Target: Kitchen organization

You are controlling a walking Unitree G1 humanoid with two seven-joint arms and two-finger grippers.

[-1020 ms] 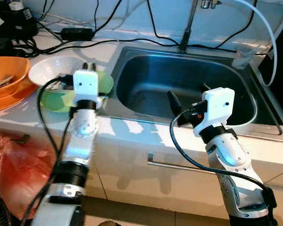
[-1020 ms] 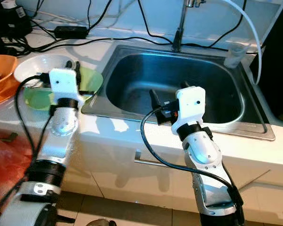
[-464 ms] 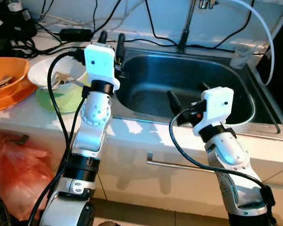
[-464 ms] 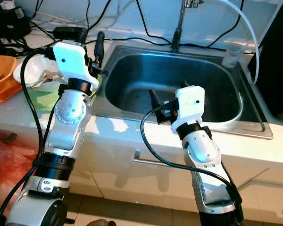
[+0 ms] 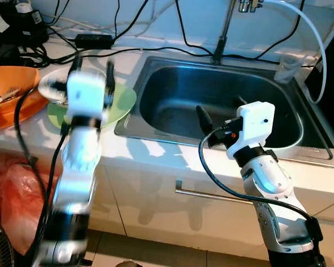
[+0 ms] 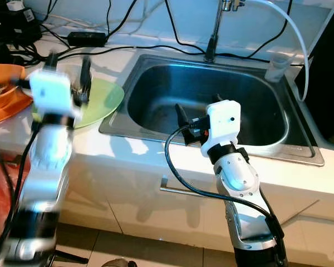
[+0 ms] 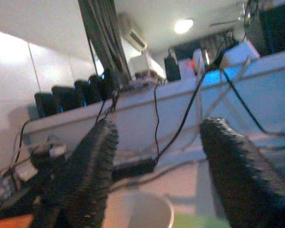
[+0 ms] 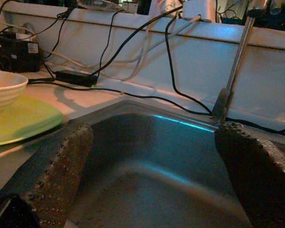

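**Both pincers empty over a cluttered kitchen desk**

The pale desk point(image 5: 150, 153) runs across the scene, with a white cabinet front and its metal drawer handle point(image 5: 211, 196) below. Set into it is the rectangular stainless steel sink point(image 5: 222, 100), smooth and bare, with a slim metal tap point(image 5: 225, 28) rising at its back edge. Black cables point(image 5: 128, 50) trail along the rear of the desk, some ending in a black power brick point(image 5: 91, 39). To the robot's left lies a round flat lime-green plate point(image 5: 119, 103), touching the sink's rim; a white ribbed bowl point(image 8: 4, 88) sits on the plate's far side, and an orange plastic bowl point(image 5: 8, 92) stands further left on an orange tray. A red plastic bag point(image 5: 14, 197) hangs below that end. A small clear cup point(image 5: 286, 67) stands at the sink's far right corner.

The left pincer point(image 5: 92, 69), blurred, is raised above the green plate, its studded black fingers point(image 7: 85, 171) spread apart and holding nothing. The right pincer point(image 5: 220, 114) hovers over the sink's near edge, fingers point(image 8: 61, 171) wide apart, also empty.
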